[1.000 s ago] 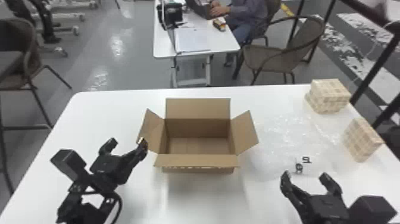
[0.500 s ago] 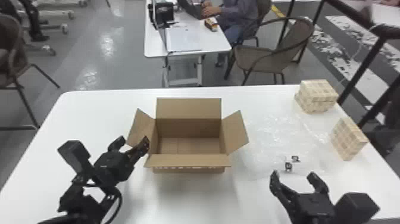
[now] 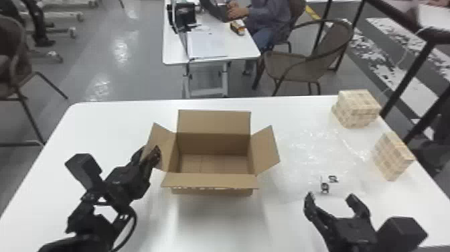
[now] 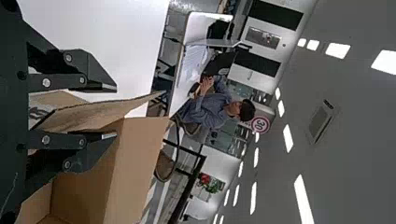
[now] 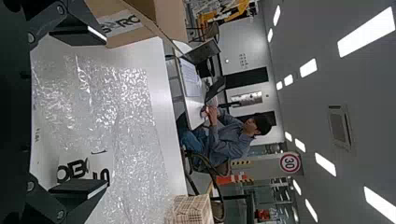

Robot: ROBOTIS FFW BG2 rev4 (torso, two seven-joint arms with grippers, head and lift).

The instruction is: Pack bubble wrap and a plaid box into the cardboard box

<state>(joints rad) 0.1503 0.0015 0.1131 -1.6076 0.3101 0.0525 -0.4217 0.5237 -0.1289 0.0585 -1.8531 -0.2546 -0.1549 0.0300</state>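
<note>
My left gripper (image 3: pixel 147 151) is at the left flap of the cardboard box (image 3: pixel 214 183), one finger on each side of it. In the left wrist view the left gripper (image 4: pixel 108 113) is nearly closed, with the flap (image 4: pixel 95 113) between its fingers. Transparent bubble wrap (image 3: pixel 306 147) lies flat right of the box. My right gripper (image 3: pixel 330 200) is at the wrap's near edge; in the right wrist view the right gripper (image 5: pixel 103 109) is open and holds nothing. One plaid box (image 3: pixel 358 109) sits at the table's back right, another plaid box (image 3: pixel 391 155) nearer.
The white table (image 3: pixel 100 127) carries everything. The cardboard box stands open, its flaps spread outward. Beyond the table are a second desk (image 3: pixel 211 50) with a seated person, a brown chair (image 3: pixel 294 63) and dark railings (image 3: pixel 413 77).
The left gripper has shifted forward, its fingers closer together and now on both sides of the left flap. The head view has turned slightly; the right gripper looks unchanged.
</note>
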